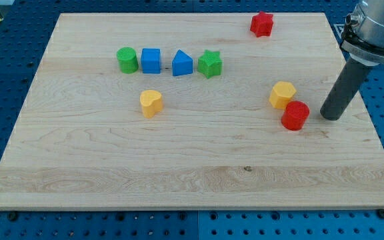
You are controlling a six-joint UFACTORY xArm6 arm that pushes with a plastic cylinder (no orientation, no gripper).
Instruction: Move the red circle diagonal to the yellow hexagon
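Note:
The red circle (pixel 295 115) lies on the wooden board at the view's right, touching the lower right side of the yellow hexagon (pixel 283 95). My tip (pixel 331 117) rests on the board just to the right of the red circle, a small gap apart from it. The dark rod rises up and to the right from the tip.
A red star (pixel 262 24) sits near the view's top. A row of a green circle (pixel 127 60), blue square (pixel 151 61), blue triangle and green star (pixel 210 64) lies at upper left. A yellow heart (pixel 151 103) lies below them. The board's right edge (pixel 369 120) is close to my tip.

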